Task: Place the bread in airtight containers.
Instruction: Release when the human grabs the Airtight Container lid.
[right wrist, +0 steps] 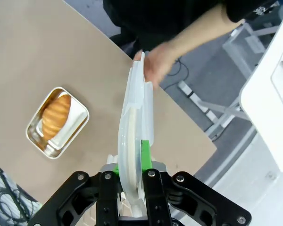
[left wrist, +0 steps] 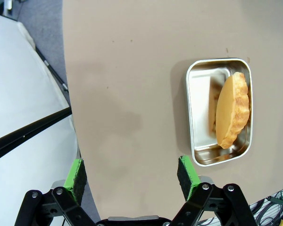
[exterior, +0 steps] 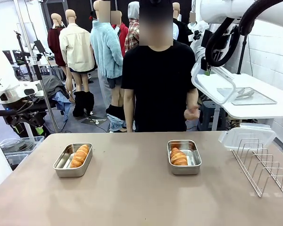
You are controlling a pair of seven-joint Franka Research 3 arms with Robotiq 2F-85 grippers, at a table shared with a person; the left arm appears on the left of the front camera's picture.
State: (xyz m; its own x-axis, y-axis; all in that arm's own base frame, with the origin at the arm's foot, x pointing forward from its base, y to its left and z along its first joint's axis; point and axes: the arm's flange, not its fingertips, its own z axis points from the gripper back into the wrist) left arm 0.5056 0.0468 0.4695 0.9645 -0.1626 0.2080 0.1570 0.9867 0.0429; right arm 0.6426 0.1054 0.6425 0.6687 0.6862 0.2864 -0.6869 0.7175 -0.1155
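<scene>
On the beige worktop [exterior: 132, 193], 2 stainless-steel tins set well apart, both uncovered. In the left tin [exterior: 61, 172], the left croissant [exterior: 80, 155] lying along the tin's length. In the right tin [exterior: 196, 165], the right croissant [exterior: 178, 157] tucked into the half nearer the left tin.

Seen from the left wrist: left pincer [left wrist: 132, 174] spread to full width over bare worktop, with green pads [left wrist: 76, 176] far apart and nothing between them. Just past 1 fingertip and off to that side, the left tin, with the left croissant tipped on edge against 1 long wall and its flat underside turned toward the tin's middle.

Seen from the right wrist: right pincer [right wrist: 131, 162] clamped tight on a clear snap lid [right wrist: 137, 108], gripped on edge high above the far corner of the worktop, rising straight away from the fingers. At the lid's far end, the person's hand [right wrist: 158, 63], blurred, at or against the rim; impossible to tell whether touching. Far below, off to 1 side, the right tin with the right croissant inside.

At the robot's right end of the worktop, a wire rack [exterior: 264, 169], and just behind it a second clear lid [exterior: 247, 136] standing tilted.
</scene>
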